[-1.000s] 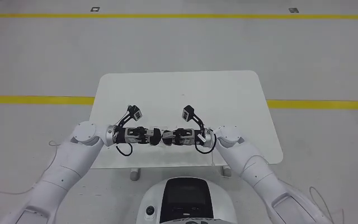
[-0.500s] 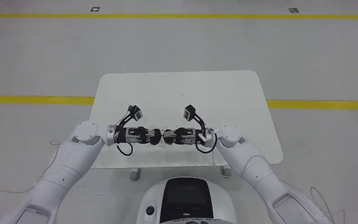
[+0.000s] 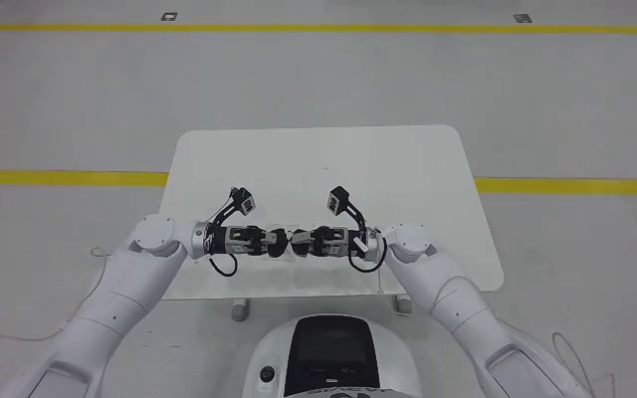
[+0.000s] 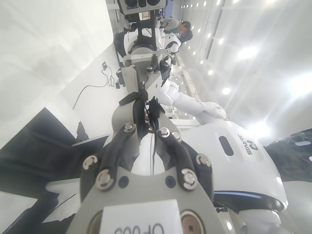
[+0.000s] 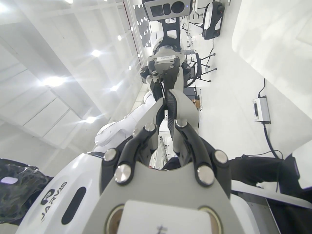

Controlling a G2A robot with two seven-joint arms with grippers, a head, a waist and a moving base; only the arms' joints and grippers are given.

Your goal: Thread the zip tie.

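Observation:
My two grippers meet tip to tip just above the front edge of the white table (image 3: 398,169). The left gripper (image 3: 276,240) points right and the right gripper (image 3: 300,241) points left. In the left wrist view, the left gripper (image 4: 145,109) is shut, and a thin black zip tie (image 4: 153,152) runs back between its fingers toward the palm. In the right wrist view, the right gripper (image 5: 166,103) is shut on a thin black strip, with the left gripper (image 5: 162,75) facing it just beyond. Where the tie's two ends meet is hidden between the fingertips.
The tabletop stretches bare behind the grippers, out to its rounded far corners. Yellow floor lines (image 3: 557,185) run past the table on both sides. A grey power box with cables (image 5: 260,109) lies on the floor in the right wrist view.
The left gripper has closed. The right gripper stays shut, and both stay tip to tip.

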